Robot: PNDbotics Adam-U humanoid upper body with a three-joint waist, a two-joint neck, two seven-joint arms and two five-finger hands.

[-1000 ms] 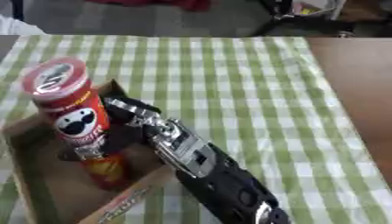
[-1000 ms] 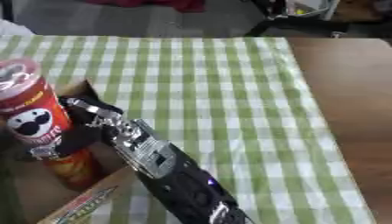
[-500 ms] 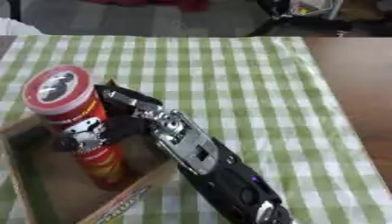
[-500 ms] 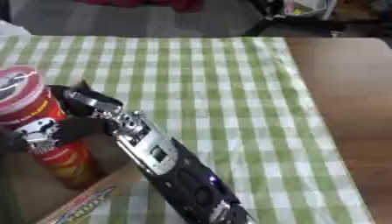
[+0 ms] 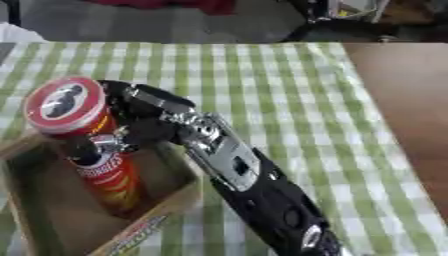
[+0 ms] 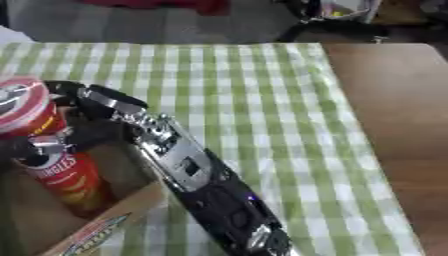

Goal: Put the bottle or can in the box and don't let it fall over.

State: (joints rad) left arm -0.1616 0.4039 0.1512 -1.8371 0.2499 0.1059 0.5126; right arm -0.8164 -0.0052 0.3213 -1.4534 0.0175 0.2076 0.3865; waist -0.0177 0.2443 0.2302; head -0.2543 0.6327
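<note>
The right hand (image 5: pixel 140 127) is open at the upper part of the red can (image 5: pixel 92 150), fingers spread, likely drawing away after letting it go. The can stands inside the cardboard box (image 5: pixel 171 200), its base on the floor, on the checked desk (image 5: pixel 262 85).

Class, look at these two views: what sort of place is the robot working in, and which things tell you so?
Probably an indoor lab or demo room, not a home kitchen. A table with a green checked cloth holds a cardboard box and a red crisp can beside the right hand; dark equipment and bare floor lie beyond.
</note>
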